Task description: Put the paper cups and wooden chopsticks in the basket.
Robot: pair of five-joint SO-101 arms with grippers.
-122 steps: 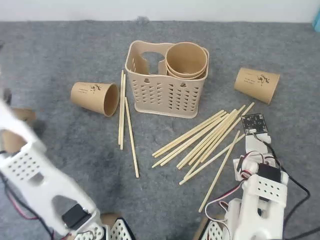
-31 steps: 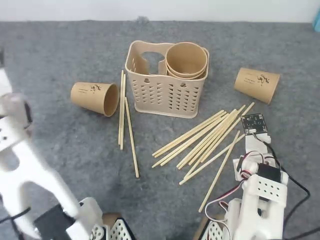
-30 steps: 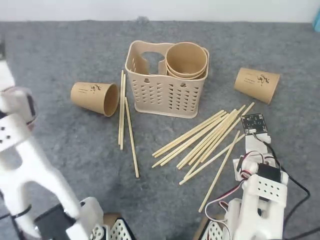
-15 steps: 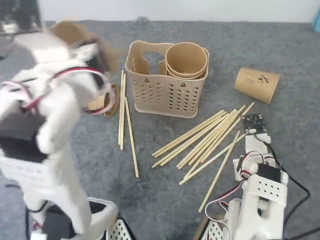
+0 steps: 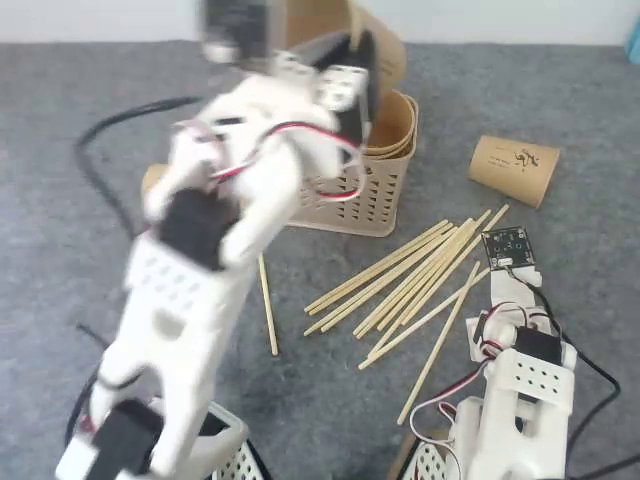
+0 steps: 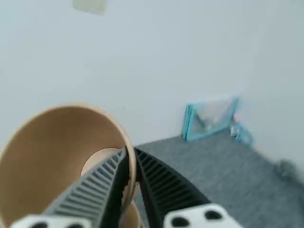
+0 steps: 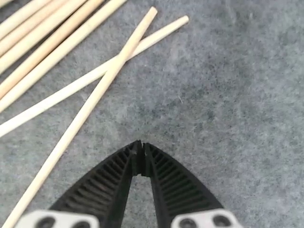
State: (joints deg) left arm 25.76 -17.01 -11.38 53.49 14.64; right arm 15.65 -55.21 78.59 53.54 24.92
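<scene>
Your left gripper (image 6: 130, 156) is closed on the rim of a cup (image 6: 52, 152). One finger is inside the cup and the other is outside, and the paper wall is pinched between them. In the high view you see this held cup (image 5: 385, 48) tilted and raised above the far side of the basket (image 5: 372, 203); it does not touch the basket. The left arm (image 5: 230, 200) reaches across the basket and hides its left part.

At the right side of the basket, stacked cups (image 5: 398, 125) stand upright, just under the held cup. One lying cup (image 5: 513, 170) rests on its side on the carpet (image 5: 570, 100), to the right of the basket and well apart from it.

The chopsticks (image 5: 410, 275) lie on the carpet in a loose fan between the basket and the right arm (image 5: 520, 390). A single chopstick (image 5: 267, 305) lies left of the fan, near the left arm.

Your right gripper (image 7: 141, 154) has its fingers pressed together with nothing between them. It is low over the carpet, near the ends of two sticks (image 7: 109, 71), and it does not touch them.
</scene>
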